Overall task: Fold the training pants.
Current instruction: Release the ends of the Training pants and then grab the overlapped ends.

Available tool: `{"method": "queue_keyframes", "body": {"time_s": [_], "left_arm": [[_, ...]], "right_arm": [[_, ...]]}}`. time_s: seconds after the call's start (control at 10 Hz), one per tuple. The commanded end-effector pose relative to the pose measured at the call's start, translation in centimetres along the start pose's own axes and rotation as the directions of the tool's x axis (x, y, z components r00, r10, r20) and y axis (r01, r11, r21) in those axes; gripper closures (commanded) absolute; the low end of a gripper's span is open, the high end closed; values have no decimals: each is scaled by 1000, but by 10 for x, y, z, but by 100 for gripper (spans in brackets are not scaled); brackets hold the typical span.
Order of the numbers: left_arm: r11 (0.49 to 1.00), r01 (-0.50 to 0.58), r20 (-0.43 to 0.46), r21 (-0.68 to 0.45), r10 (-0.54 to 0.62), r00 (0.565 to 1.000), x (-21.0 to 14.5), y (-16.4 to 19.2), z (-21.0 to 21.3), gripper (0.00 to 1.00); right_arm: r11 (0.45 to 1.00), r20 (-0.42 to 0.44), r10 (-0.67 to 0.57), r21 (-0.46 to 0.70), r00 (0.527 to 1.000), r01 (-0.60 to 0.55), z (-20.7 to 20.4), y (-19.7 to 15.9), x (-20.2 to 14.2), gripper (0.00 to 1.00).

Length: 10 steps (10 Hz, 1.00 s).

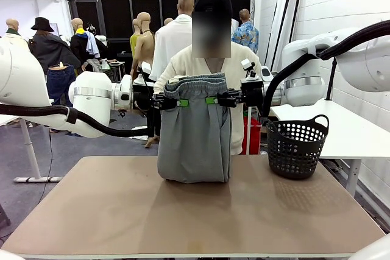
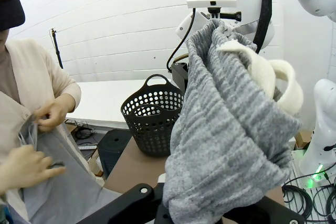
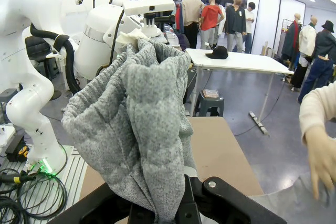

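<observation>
We hold the training pants up by the gathered waistband, facing the person; our left gripper is clenched on its left end and our right gripper on its right end, grey jersey bunched between the pads; the legs hang down, then run back towards the person, left of the black basket; the person's hands handle grey cloth on the far side. We judge this the laying-out step, no fold made yet; next we should lower both arms together so the pants settle flat.
</observation>
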<state>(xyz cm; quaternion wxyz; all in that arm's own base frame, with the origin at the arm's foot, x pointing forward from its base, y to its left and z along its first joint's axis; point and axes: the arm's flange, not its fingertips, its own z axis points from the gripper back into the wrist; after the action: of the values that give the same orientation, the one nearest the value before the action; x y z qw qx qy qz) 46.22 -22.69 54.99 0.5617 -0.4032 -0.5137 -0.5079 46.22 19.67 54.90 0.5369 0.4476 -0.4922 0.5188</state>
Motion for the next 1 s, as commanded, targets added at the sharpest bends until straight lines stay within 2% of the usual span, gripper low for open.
{"method": "queue_keyframes", "body": {"time_s": [0.0, 0.9], "left_arm": [[1000, 15, 20, 16, -16, 1000, 0, -5, 0, 100], [1000, 15, 20, 16, -16, 1000, 0, -5, 0, 100]], "right_arm": [[1000, 8, 6, 8, 1000, -6, 0, 2, 1, 100], [1000, 8, 6, 8, 1000, -6, 0, 2, 1, 100]]}}
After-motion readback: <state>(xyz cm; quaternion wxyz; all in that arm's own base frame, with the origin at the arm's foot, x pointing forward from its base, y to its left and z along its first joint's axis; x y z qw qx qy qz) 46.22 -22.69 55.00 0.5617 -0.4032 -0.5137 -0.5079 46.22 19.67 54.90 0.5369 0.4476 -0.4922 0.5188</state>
